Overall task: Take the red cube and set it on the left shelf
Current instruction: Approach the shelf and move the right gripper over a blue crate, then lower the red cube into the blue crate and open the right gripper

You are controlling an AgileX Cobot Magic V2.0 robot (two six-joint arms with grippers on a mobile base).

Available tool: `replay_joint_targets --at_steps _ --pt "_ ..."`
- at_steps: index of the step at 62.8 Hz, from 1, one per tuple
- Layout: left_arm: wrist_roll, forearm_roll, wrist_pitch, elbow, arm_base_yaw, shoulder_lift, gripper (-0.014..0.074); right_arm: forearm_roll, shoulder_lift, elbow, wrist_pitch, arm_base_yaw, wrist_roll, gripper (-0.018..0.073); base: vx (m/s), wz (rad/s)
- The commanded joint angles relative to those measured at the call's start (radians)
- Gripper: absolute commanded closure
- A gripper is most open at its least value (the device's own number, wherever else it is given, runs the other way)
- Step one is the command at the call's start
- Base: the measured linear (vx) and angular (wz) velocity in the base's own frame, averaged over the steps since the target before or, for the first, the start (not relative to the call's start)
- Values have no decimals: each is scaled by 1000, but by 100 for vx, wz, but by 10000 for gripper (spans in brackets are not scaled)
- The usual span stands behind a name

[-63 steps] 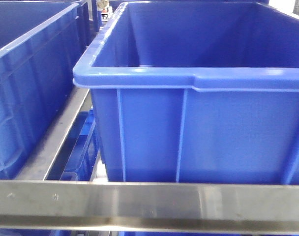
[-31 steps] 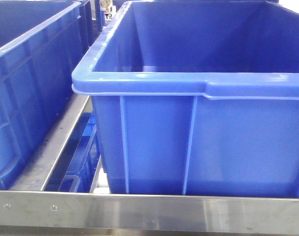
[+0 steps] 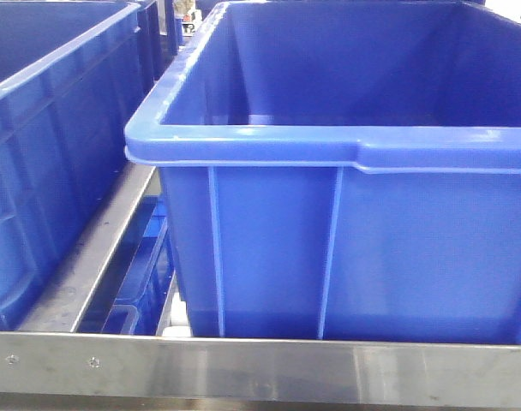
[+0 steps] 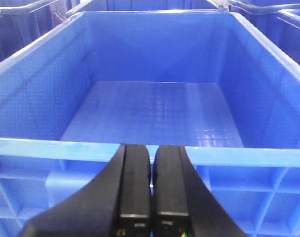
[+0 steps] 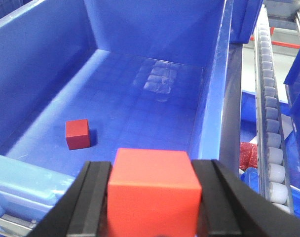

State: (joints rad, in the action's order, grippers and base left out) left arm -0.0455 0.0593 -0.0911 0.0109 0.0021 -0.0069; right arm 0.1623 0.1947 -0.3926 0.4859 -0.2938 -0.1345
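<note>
Altogether two red cubes show, both in the right wrist view. The held red cube (image 5: 152, 197) is clamped between the two black fingers of the right gripper (image 5: 153, 170), which grips it on its left and right faces above the near rim of a deep blue bin (image 5: 41, 64). The loose red cube (image 5: 77, 134) is the only thing lying in that bin; it rests flat on the gridded floor near the left wall, well apart from the gripper. Just beside the bin's right wall runs one roller conveyor (image 5: 271, 113). The left gripper (image 4: 151, 163) has its fingers pressed together with nothing between them, and it hovers at the near rim of one wide blue crate (image 4: 51, 148), whose gridded floor is visible from wall to wall. From the front camera two more crate bodies can be counted: a large blue crate (image 3: 329, 257) filling the middle and right, and a neighbouring blue crate (image 3: 46, 171) at the left, both behind one steel rail (image 3: 260, 368); their contents cannot be seen from here.
</note>
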Motion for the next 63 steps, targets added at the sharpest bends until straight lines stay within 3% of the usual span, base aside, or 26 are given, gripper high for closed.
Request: replay_joint_targets --at_steps 1,10,20,44,63 --pt "6 7 78 24 -1 -13 506 12 11 -27 -95 2 11 419 0 0" --pt "6 7 78 24 -1 -13 506 13 13 -54 -107 2 11 419 0 0" --pt "6 7 78 24 -1 -13 506 13 89 -214 -46 2 11 419 0 0" --pt "6 7 78 24 -1 -13 506 -21 639 -652 206 -10 55 419 0 0" --pt "6 7 78 24 -1 -13 506 -32 1016 -774 259 -106 63 419 0 0"
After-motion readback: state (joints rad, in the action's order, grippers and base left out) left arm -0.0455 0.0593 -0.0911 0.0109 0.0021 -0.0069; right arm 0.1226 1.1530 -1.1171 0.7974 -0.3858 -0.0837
